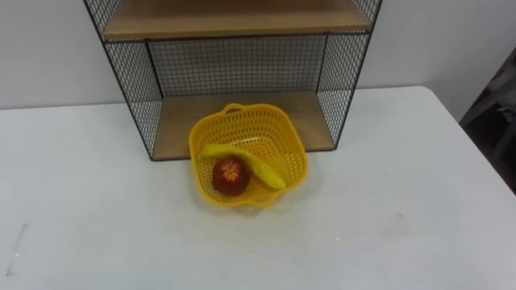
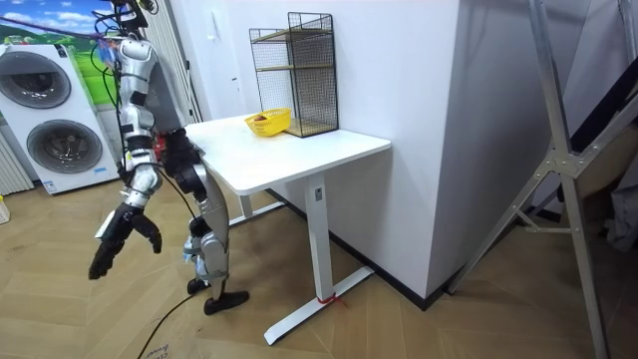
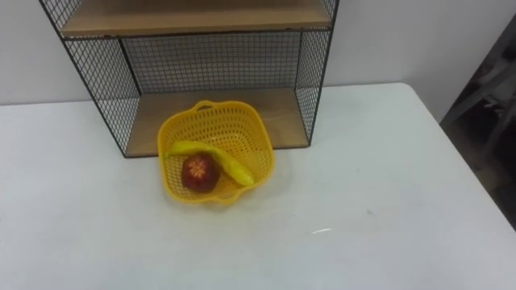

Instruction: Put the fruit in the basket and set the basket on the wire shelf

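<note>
Wire shelf (image 1: 234, 68) stands at the back of the bench (image 1: 387, 209), and its narrow lower bay is where trouble could come; the basket (image 1: 270, 133) sits at the mouth of that bay, its rear rim showing over the lower board and its front over the bench, and I cannot tell whether it rests on the board at all; judged so, the setting is not finished, and a shove from the front could catch the rim on the mesh sides or tip the basket over the board's edge, spilling the banana (image 1: 250, 161) and the round red fruit (image 1: 230, 176) that lie touching inside it; the red fruit would likely roll. In the room view the right robot hand (image 2: 122, 231) hangs low beside the robot, released, fingers slack and grasping nothing; the basket lies well apart from it, higher than it and far ahead of it, up on the bench, so a long reach risks a clumsy nudge.
</note>
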### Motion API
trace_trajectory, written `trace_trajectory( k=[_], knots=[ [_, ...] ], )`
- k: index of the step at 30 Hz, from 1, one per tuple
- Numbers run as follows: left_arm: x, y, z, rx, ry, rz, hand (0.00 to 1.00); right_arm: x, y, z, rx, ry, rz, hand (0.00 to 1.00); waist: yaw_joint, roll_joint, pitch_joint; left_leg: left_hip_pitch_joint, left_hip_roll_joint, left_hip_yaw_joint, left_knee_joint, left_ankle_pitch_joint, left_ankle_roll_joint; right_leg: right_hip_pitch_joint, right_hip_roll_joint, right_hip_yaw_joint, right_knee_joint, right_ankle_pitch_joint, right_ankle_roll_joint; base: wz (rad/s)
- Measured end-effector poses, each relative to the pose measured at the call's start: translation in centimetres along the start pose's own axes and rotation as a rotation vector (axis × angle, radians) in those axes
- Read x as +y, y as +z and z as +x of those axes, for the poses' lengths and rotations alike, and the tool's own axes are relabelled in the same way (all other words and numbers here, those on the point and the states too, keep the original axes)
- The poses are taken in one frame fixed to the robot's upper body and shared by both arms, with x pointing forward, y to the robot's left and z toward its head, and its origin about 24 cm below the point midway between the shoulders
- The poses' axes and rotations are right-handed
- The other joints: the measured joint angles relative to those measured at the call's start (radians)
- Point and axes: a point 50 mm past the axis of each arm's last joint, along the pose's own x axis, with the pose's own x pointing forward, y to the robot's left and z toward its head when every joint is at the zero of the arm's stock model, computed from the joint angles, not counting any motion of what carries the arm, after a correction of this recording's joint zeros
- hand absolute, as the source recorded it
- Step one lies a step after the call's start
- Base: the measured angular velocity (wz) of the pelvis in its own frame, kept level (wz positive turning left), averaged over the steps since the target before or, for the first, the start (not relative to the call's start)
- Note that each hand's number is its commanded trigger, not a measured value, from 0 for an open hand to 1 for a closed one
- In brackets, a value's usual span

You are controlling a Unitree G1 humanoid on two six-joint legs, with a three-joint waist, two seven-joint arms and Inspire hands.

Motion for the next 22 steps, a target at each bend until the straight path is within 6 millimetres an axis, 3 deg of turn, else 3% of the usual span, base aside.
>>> trace_trajectory(
  k=[2,3,5,9,11,15,16,17,19,22],
  knots=[
    [0.2,-3.1,-0.2,0.039,-0.111,0.303,0.00,1.1,-2.0,-0.5,-0.030,0.101,-0.300,0.00,0.001,-0.005,0.0015,0.019,0.000,0.000,-0.005,0.000,0.001,0.019,0.000,0.000,-0.010,0.005,0.002,-0.04],
    [0.1,-3.5,-0.3,0.035,-0.152,0.390,0.00,1.3,-2.3,-0.7,-0.046,0.130,-0.383,0.00,0.001,-0.006,0.0022,0.028,0.000,-0.001,-0.008,0.000,0.002,0.029,0.001,0.000,-0.016,0.006,0.003,0.00],
    [-1.4,-4.8,-1.2,-0.018,-0.338,0.746,0.00,3.4,-2.7,-1.8,-0.176,0.284,-0.757,0.00,0.006,-0.009,0.0040,0.053,0.000,0.001,-0.010,-0.002,0.006,0.045,0.003,0.004,-0.026,0.006,0.004,-0.04],
    [-5.4,-5.7,-3.4,-0.137,-0.559,1.090,0.00,6.9,-3.0,-4.0,-0.335,0.473,-1.081,0.00,0.023,-0.017,0.0056,0.068,-0.002,-0.006,-0.013,-0.002,0.007,0.065,0.006,0.005,-0.035,0.008,0.006,0.03],
    [-7.7,-6.2,-4.9,-0.215,-0.654,1.249,0.00,8.5,-3.7,-5.4,-0.373,0.552,-1.198,0.00,0.029,-0.026,0.0128,0.066,-0.002,-0.010,-0.013,0.000,0.006,0.065,0.008,0.000,-0.037,0.008,0.005,0.04],
    [-9.4,-6.6,-6.4,-0.294,-0.755,1.379,0.00,9.7,-4.1,-6.5,-0.416,0.633,-1.291,0.00,0.026,-0.026,0.0136,0.068,0.001,-0.014,-0.022,-0.001,0.006,0.075,0.019,0.001,-0.054,0.013,0.004,0.01],
    [-9.6,-6.7,-6.7,-0.314,-0.769,1.412,0.00,9.9,-4.2,-6.7,-0.426,0.651,-1.320,0.00,0.025,-0.025,0.0158,0.067,0.001,-0.013,-0.027,-0.001,0.006,0.075,0.020,0.006,-0.054,0.013,0.004,0.00],
    [-10.1,-6.8,-7.1,-0.335,-0.781,1.441,0.00,10.1,-4.4,-6.9,-0.445,0.669,-1.371,0.00,0.026,-0.025,0.0252,0.064,0.001,-0.013,-0.028,-0.001,0.006,0.072,0.021,0.009,-0.053,0.013,0.004,0.00],
    [-10.3,-6.9,-7.4,-0.355,-0.798,1.481,0.00,10.3,-4.6,-7.1,-0.482,0.687,-1.466,0.00,0.026,-0.025,0.0325,0.056,0.001,-0.011,-0.029,-0.001,0.006,0.062,0.022,0.014,-0.052,0.013,0.004,-0.02],
    [-10.5,-7.2,-7.6,-0.363,-0.801,1.523,0.00,10.2,-5.0,-7.2,-0.526,0.694,-1.620,0.00,0.024,-0.025,0.0322,0.050,0.002,-0.011,-0.028,-0.001,0.006,0.056,0.021,0.012,-0.051,0.014,0.004,0.00]
  ],
)
